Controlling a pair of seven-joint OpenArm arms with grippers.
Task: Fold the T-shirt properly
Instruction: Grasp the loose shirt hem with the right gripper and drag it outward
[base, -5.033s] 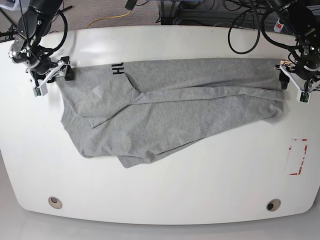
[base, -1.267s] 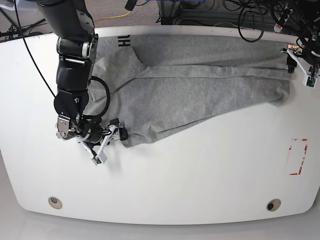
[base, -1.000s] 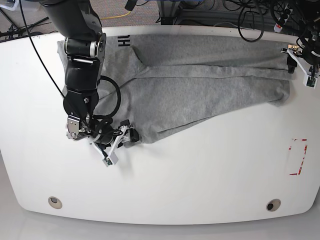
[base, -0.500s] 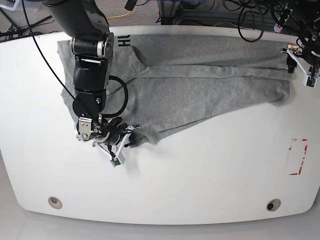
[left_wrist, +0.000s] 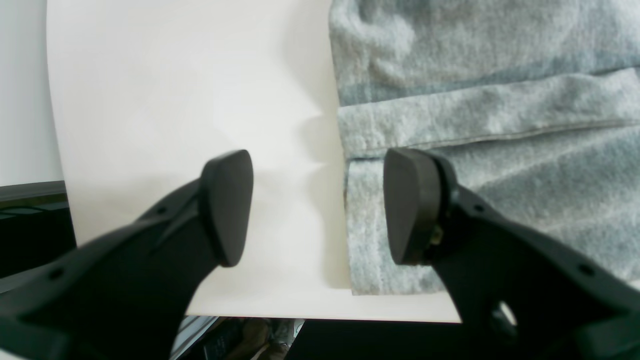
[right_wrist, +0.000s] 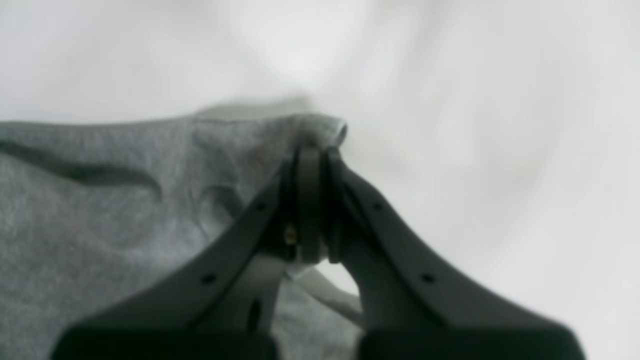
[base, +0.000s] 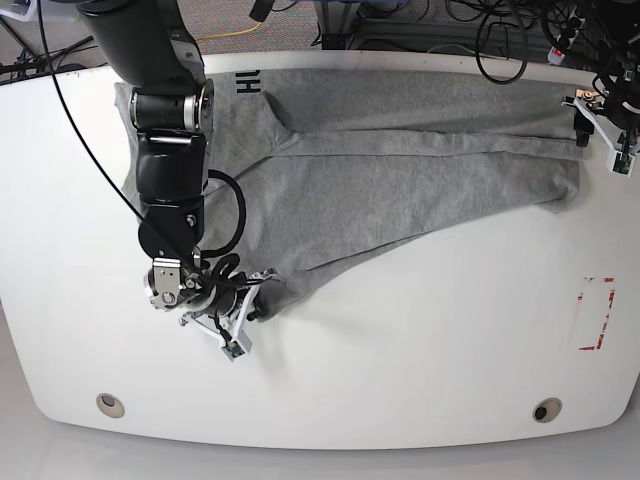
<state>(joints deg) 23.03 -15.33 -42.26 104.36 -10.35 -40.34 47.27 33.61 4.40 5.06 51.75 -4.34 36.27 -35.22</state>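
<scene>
The right arm's black fingers (right_wrist: 312, 200) are clenched together on a pinch of cloth: the lower corner of the large light heather-grey soft cotton T-shirt (base: 400, 170), whose hem bunches just above the pads in the right wrist view. In the base view this right gripper (base: 240, 305) sits low on the white worktop (base: 420, 360), at the near tip of the garment.

The left arm's fingers (left_wrist: 227, 205) stand released, wide apart with nothing between them; one pad hangs over bare worktop, the other (left_wrist: 407, 205) over the shirt's side edge, where a folded band of fabric crosses. That left gripper (base: 600, 125) hovers at the far end of the shirt.

The T-shirt lies spread across the back of the worktop, partly doubled over lengthwise, with black block lettering (base: 243, 82) peeping out near the back edge.

The cloth looks light, limp and slack, so it will probably drape and drag rather than keep its shape. Hems and corners seem the best holds, since the doubled, stitched edge gives the pads more to bite on; a thin single layer could slip free.
</scene>
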